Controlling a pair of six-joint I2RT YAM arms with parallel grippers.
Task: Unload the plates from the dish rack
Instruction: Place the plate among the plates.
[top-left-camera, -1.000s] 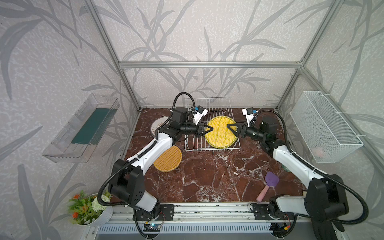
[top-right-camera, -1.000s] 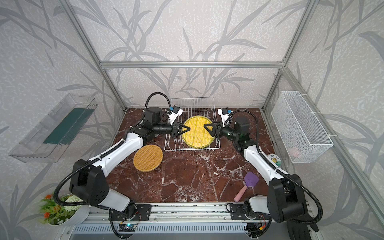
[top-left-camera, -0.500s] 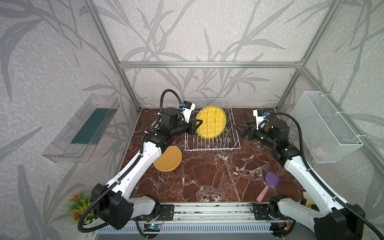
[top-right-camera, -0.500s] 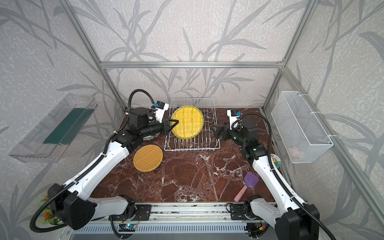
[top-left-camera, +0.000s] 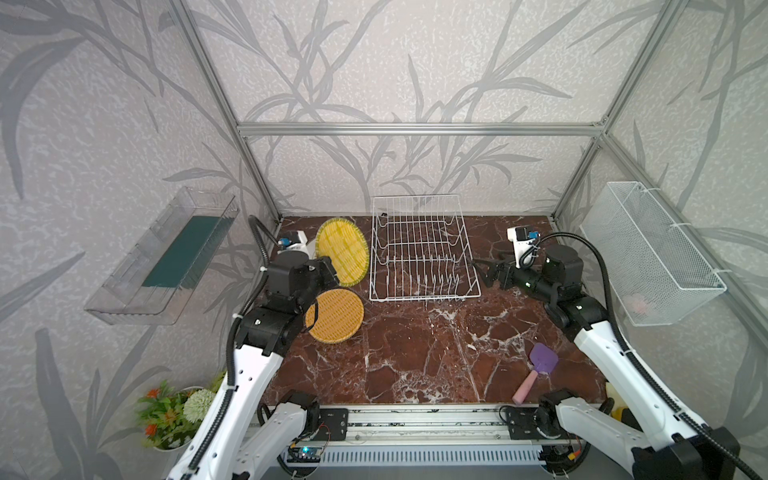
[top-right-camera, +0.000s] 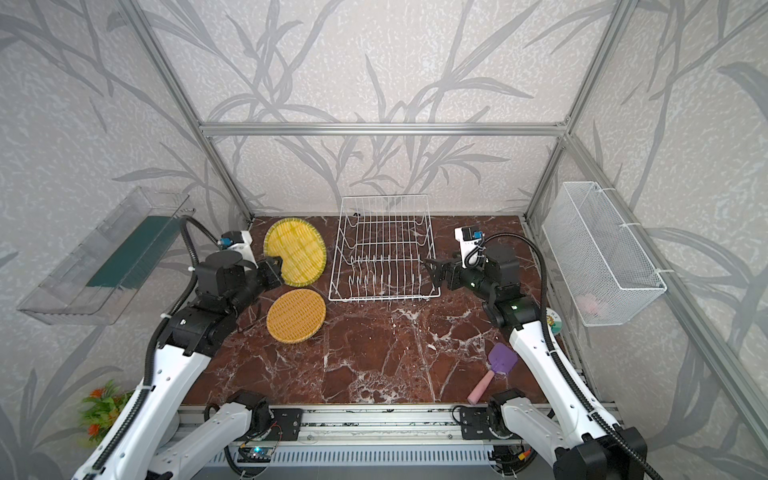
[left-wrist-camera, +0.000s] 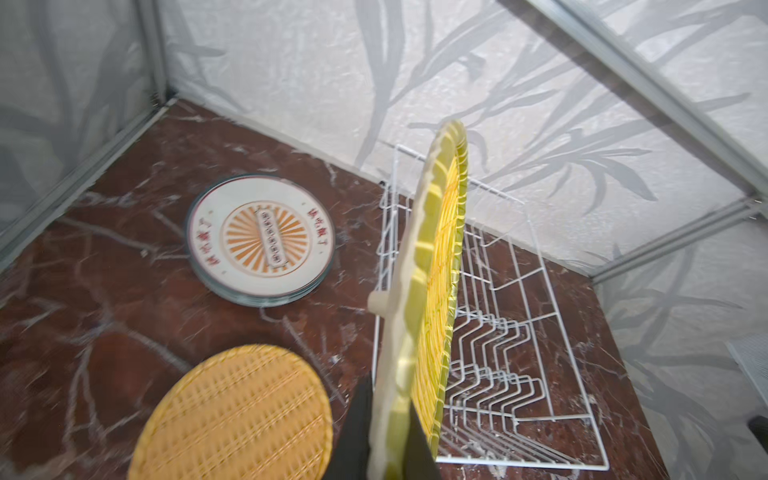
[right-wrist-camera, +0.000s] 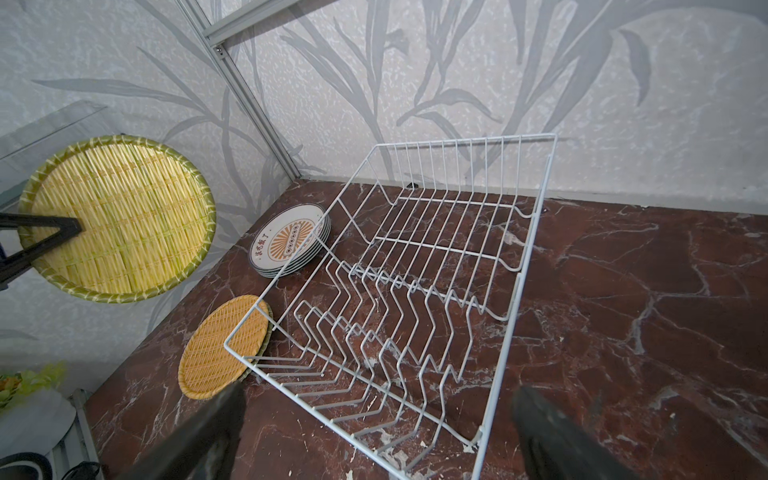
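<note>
My left claw (top-right-camera: 277, 266) is pinched on the rim of a yellow woven plate (top-right-camera: 297, 257). It holds the plate on edge in the air, woven face turned toward the rack (top-right-camera: 382, 257). The plate hangs just beside the rack's left side and clear of its wires.

Below the claw, a second woven plate (top-left-camera: 334, 316) lies flat on the marble table (top-left-camera: 415, 353), near the rack's front left corner. In the right wrist view a green rim shows under it. Further back, toward the left rear corner, a stack of white sunburst plates (left-wrist-camera: 259, 241) sits on the table, also outside the rack.

My right claw (top-right-camera: 434, 274) is spread wide and grips nothing. It hovers just off the rack's right side, near the front corner, fingers pointing at it.
</note>
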